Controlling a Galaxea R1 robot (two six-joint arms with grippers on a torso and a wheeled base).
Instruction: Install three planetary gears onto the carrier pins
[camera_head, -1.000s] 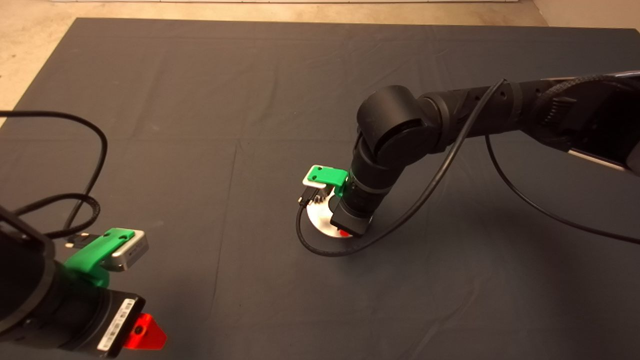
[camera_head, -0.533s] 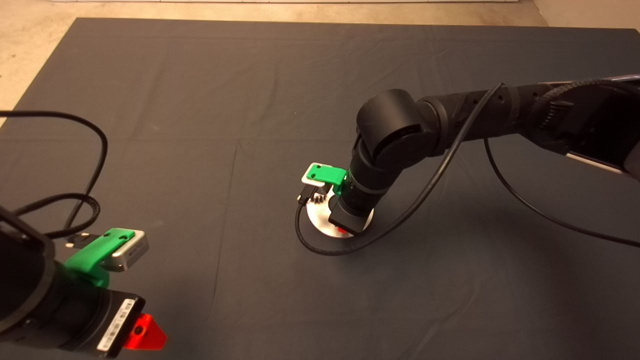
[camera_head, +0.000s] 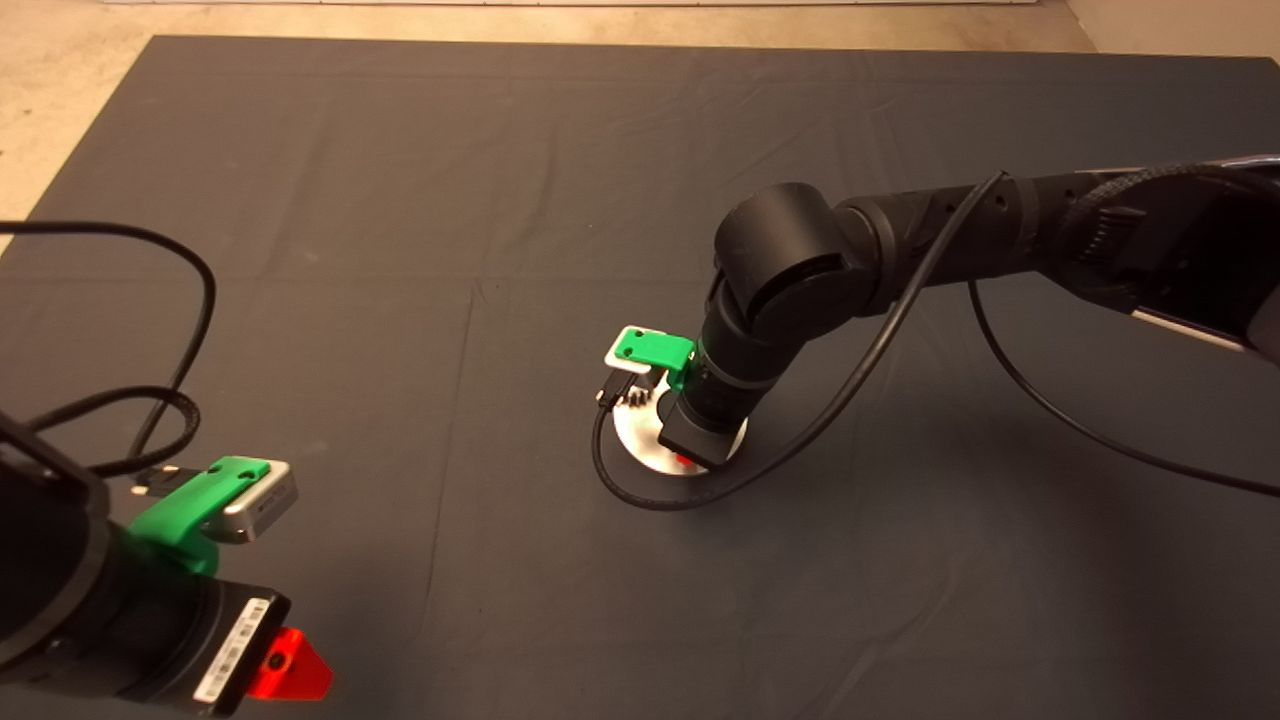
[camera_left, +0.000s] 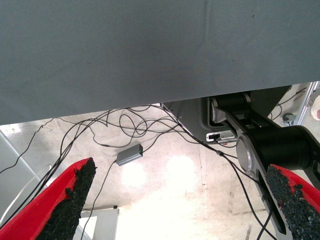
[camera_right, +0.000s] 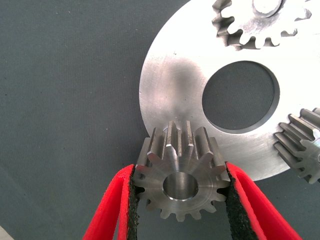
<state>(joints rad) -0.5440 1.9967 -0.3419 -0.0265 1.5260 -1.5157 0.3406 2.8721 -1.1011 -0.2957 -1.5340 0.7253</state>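
My right gripper is shut on one planetary gear, a dark-silver toothed wheel with a central hole, held at the rim of the silver disc. Two more gears sit on the disc beside its large central hole. A carrier pin shows through the first one's centre. Any pin under the held gear is hidden. In the head view the right gripper stands straight down over the disc at mid-mat. My left gripper is parked at the lower left, open.
A black cable hangs in a loop above the mat past the near side of the disc. The left wrist view looks past the mat's edge at a floor with cables and a small grey box.
The right gripper with the gear has shifted slightly toward the far side over the disc. The left arm has not moved.
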